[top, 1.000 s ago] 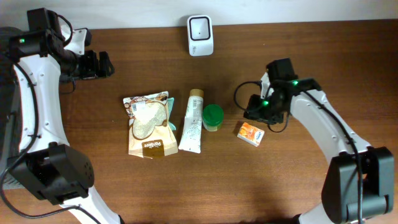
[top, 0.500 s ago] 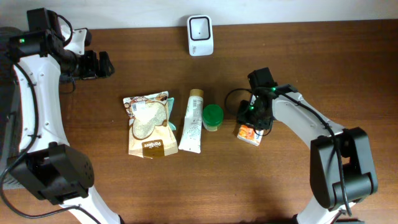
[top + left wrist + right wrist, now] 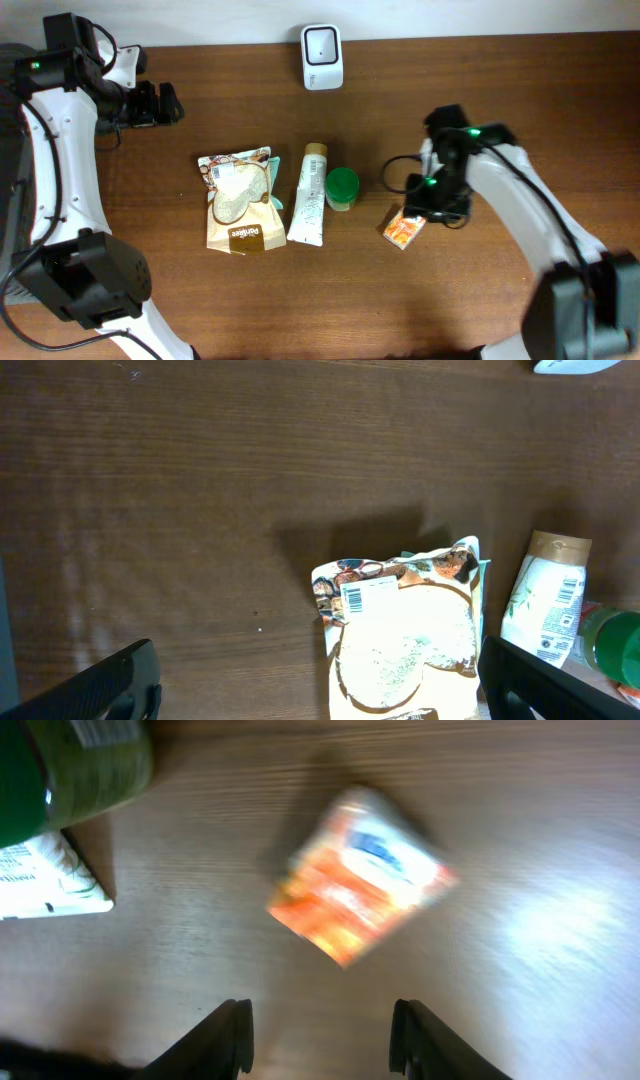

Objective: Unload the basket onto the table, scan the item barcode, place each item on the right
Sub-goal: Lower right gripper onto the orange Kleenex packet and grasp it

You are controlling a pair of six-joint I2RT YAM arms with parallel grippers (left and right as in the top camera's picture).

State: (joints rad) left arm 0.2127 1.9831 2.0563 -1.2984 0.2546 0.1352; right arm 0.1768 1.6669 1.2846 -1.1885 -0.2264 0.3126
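a table [image 3: 300,310] of dark brown wood, filling nearly all of the overhead view, grain running left to right in fine streaks of lighter and darker brown. mostly matte, evenly lit from above, with only soft, short shadows. along the far edge a narrow pale strip [image 3: 520,15], white and featureless; wall or floor, impossible to say. near the middle of the left wrist view a soft dark shadow [image 3: 350,535] on the wood. at that view's left edge a thin bluish-grey band [image 3: 3,630] beyond the tabletop, too narrow to identify. in the right wrist view a blurred whitish sheen [image 3: 560,920] on the wood, right of centre.
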